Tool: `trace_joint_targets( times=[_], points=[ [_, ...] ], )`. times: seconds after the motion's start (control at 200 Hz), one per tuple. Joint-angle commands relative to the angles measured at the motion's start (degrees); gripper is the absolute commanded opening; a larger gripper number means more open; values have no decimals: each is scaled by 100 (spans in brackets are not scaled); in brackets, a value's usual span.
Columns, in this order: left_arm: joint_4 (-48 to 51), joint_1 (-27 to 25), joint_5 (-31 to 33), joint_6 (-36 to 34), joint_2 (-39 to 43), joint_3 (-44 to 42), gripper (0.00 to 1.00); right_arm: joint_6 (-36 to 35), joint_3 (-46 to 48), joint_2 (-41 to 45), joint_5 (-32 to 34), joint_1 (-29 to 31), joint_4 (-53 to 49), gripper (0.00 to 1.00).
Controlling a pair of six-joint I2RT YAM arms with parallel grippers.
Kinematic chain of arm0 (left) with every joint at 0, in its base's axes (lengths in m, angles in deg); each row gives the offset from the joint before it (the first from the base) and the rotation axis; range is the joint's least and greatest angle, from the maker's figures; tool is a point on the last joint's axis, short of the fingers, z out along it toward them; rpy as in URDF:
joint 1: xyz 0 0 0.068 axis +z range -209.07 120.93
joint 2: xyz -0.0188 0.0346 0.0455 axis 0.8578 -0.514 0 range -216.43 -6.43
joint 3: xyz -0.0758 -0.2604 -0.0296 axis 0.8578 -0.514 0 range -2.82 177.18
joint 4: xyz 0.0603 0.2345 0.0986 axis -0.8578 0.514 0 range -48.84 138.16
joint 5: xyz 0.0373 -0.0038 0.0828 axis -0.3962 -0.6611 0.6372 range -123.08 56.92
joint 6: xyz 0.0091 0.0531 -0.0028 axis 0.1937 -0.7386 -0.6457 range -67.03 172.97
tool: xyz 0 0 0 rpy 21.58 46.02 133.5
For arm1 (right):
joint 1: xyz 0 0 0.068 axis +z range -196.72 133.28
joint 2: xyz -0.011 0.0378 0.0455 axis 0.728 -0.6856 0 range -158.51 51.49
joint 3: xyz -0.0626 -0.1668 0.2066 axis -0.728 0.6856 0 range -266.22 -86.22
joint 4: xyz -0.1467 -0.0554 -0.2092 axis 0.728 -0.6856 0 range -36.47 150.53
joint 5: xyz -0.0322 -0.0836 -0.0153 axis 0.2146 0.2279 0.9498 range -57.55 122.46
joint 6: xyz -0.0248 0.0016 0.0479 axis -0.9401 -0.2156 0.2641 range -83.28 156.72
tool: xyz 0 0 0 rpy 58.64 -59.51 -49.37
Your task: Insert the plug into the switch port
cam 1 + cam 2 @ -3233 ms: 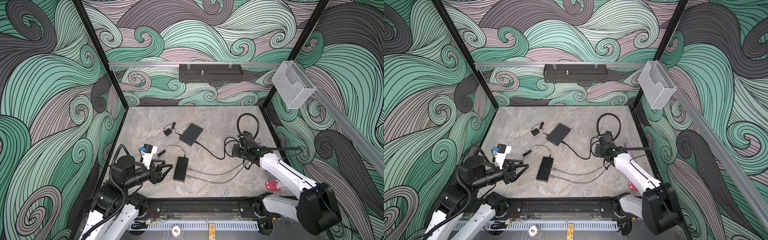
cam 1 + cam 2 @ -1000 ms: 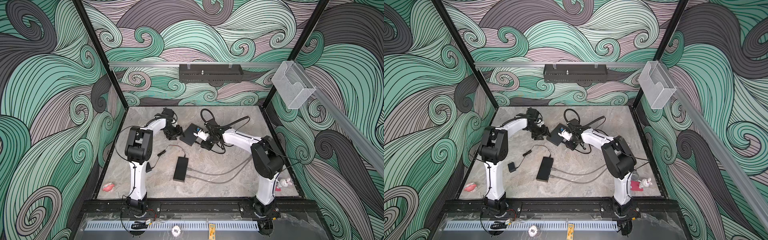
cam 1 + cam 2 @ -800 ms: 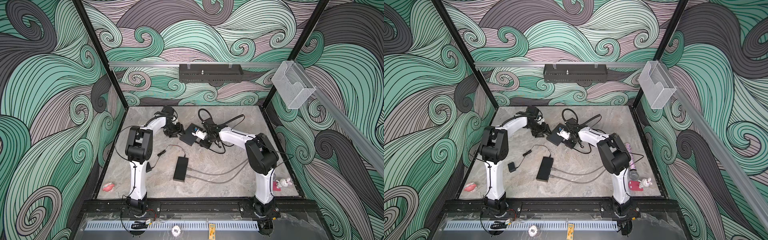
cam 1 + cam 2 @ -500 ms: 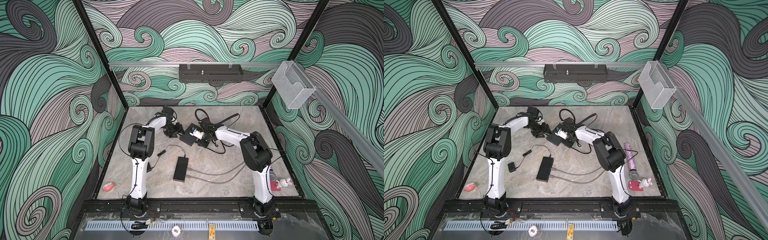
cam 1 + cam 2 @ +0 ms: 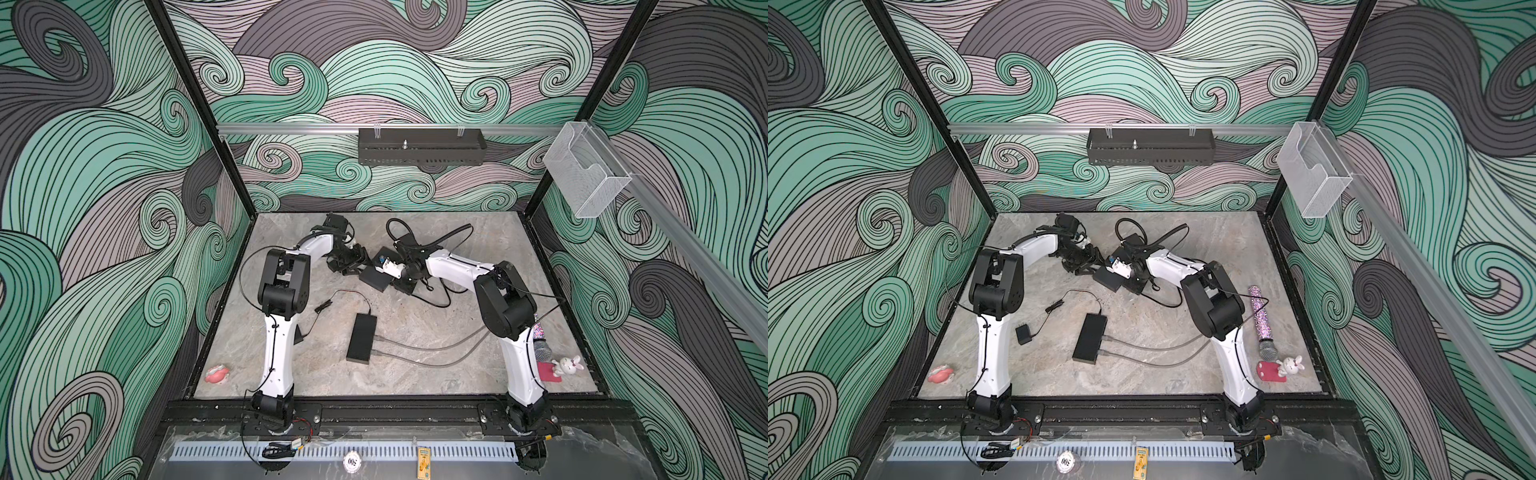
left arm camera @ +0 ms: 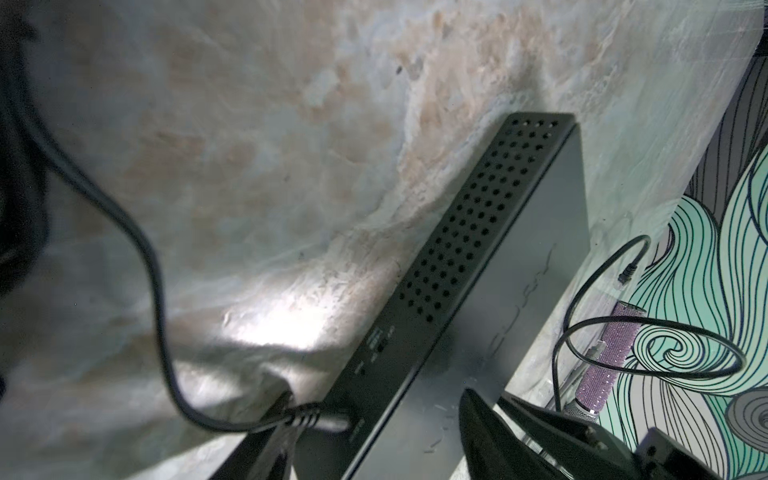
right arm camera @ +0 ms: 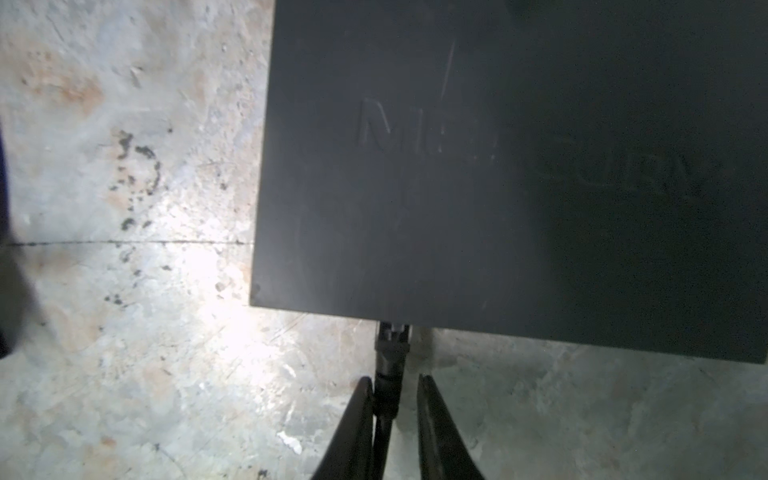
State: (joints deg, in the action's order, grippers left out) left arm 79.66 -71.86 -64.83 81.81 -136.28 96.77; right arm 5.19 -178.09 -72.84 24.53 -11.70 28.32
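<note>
Sitting with its tip under the lower edge of the square dark-grey box (image 7: pixel 457 187), the plug (image 7: pixel 391 351) lies low in the middle of the right wrist view. Its long axis runs straight up the frame, square to that edge. Whether it is seated there I cannot tell. The right gripper (image 7: pixel 395 380) straddles its boot in line with that axis, jaws narrow. One finger touches the boot and the other stands just clear, so nothing is clamped yet.

The switch (image 5: pixel 361 338) (image 5: pixel 1089 338), that same dark-grey box, lies between the two grippers in both top views. It is right at the plug, just left of the right gripper. Its long axis slants up to the right there. The plug's tip is at its lower edge in the right wrist view, so I judge the port to be on that side. The port itself is out of sight. Both grippers look about equally near the switch, but the right one is on the plug's side.

The left gripper (image 5: pixel 357 266), at the square box's upper left, stands wide astride a corner of it, one finger over the top face. Whether it bears down I cannot tell.
</note>
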Motion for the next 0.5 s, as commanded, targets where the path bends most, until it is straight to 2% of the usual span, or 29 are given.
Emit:
trace_joint_targets(
  times=[0.0,0.14,0.22,0.495],
  points=[
    [-71,-10,-170,65,-151,25,61,-84,-244,-204,-49,36,-101,19],
    [-110,-64,-268,88,-164,43,60,-76,-393,-345,-62,105,-108,18],
    [-124,-117,-310,96,-169,51,59,-41,-505,-433,-88,150,-110,12],
    [-54,-215,-435,14,-203,94,58,-124,-797,-559,-275,267,-44,8]
  ],
)
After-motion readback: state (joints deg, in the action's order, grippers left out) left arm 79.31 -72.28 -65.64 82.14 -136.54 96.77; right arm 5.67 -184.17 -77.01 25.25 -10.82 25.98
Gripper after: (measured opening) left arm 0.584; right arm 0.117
